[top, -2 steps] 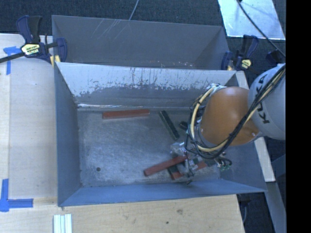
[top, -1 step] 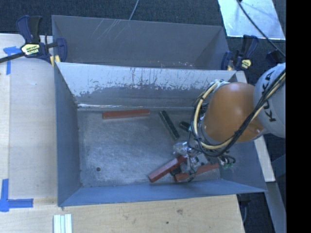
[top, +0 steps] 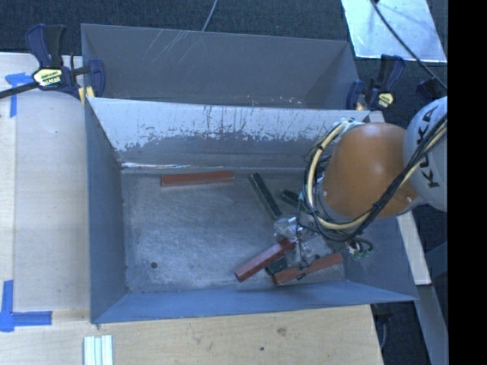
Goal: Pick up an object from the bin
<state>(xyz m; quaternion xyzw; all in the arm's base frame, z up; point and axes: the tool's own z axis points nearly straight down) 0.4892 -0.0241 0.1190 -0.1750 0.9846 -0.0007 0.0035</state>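
The arm's wrist, under an orange cover (top: 367, 172) wrapped with cables, hangs over the near right part of the bin (top: 104, 219). The gripper (top: 295, 243) sits low among two red-brown bars. One bar (top: 261, 261) lies slanted just to its left, and the other (top: 310, 268) lies beside the near wall. A third red-brown bar (top: 198, 179) lies flat along the far wall, well apart. A dark strip (top: 265, 195) lies slanted mid-floor, near the wrist.
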